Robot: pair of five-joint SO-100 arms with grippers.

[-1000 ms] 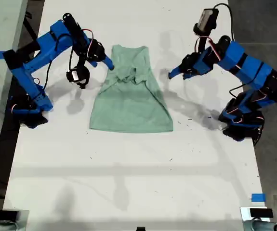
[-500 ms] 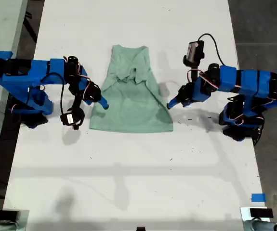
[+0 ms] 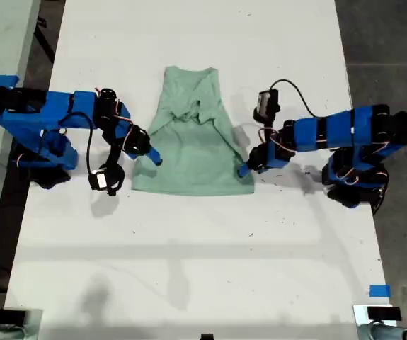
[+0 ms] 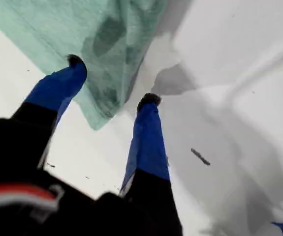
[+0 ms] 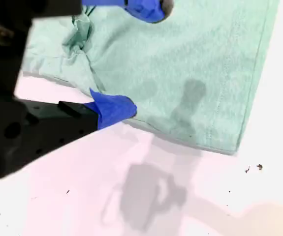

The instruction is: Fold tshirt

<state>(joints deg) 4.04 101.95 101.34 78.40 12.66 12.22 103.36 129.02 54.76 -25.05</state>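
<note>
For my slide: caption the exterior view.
Two blue arms flank a mint tshirt on a white table, grippers at its lower corners.

One tshirt point(image 3: 192, 138), two arms, one table point(image 3: 189, 255).

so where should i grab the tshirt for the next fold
Take the tshirt by its two hem corners, one from each long side. It lies flat with sleeves already folded in, and my first pincer and my second pincer already sit open at those edges.

- My first gripper point(image 4: 111, 81) point(image 3: 243, 170): jaws spread wide, arm stretched out low and level.
- My second gripper point(image 5: 141, 59) point(image 3: 151, 156): jaws parted, arm likewise extended low.
</note>
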